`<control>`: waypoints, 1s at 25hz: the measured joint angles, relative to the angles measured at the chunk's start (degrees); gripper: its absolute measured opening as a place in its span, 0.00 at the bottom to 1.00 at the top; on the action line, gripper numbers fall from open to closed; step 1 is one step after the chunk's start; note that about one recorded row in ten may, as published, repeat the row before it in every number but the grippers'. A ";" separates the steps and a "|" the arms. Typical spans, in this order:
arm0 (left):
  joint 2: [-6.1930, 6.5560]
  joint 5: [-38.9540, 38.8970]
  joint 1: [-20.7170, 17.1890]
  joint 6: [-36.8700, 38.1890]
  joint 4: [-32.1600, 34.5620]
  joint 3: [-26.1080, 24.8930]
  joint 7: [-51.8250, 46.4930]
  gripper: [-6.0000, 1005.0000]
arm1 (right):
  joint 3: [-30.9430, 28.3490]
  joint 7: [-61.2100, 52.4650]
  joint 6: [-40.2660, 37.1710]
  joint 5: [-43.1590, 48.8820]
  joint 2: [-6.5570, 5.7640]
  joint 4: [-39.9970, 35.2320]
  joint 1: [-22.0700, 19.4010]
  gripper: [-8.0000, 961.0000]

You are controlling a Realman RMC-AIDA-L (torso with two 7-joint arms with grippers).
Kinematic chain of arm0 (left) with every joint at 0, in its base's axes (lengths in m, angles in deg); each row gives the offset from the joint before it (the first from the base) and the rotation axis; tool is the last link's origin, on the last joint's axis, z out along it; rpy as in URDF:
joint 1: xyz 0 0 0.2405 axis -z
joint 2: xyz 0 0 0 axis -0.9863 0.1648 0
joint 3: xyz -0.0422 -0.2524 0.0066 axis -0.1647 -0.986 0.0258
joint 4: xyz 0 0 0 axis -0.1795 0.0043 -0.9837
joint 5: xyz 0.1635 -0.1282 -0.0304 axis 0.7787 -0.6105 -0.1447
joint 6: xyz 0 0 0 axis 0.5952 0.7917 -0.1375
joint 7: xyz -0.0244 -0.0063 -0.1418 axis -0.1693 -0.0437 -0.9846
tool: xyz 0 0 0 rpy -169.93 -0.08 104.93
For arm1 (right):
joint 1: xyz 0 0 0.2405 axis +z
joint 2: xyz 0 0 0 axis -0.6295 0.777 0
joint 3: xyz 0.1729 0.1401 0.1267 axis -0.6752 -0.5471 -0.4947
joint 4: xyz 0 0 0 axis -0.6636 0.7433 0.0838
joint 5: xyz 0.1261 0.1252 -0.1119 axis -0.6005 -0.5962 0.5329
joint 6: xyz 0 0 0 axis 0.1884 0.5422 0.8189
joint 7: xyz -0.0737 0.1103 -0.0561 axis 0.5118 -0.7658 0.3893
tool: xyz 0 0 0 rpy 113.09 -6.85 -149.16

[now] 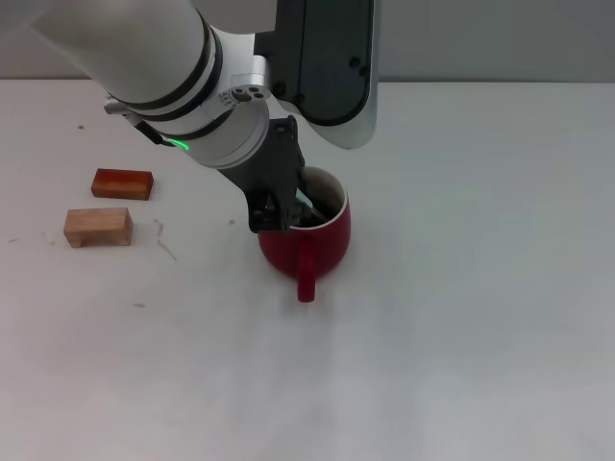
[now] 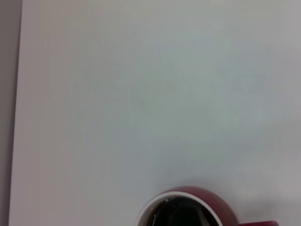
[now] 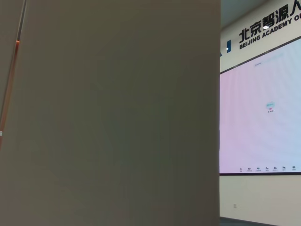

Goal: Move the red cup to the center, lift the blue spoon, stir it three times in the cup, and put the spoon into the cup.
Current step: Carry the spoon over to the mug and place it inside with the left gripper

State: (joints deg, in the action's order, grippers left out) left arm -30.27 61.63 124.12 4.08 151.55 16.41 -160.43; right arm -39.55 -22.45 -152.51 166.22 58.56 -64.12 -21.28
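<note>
The left gripper [image 1: 281, 219] hangs over the near-left rim of the red cup [image 1: 322, 245], which stands near the middle of the white table [image 1: 461, 317]; its fingers pinch the blue spoon [image 1: 306, 201], whose bowl is down inside the cup. The spoon looks light, stiff and slick, best held on its handle. The cup, seemingly heavy and breakable, should stay put; the right gripper is out of sight.

White tabletop [image 1: 461, 317] carrying three things here: the red cup [image 1: 322, 245] sits near the middle, handle toward the near edge. Over by the left edge, an orange-red block [image 1: 122, 183], and a tan wooden block [image 1: 97, 228] just beside it, nearer.
</note>
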 joint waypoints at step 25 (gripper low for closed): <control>0.54 4.80 -1.49 -1.39 -0.74 -0.59 -0.77 0.17 | 0.00 0.00 0.01 0.00 0.00 0.00 0.24 0.66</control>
State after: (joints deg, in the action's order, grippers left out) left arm -29.73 66.42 122.63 2.69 150.82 15.82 -161.20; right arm -39.55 -22.45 -152.51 166.22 58.57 -64.12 -21.04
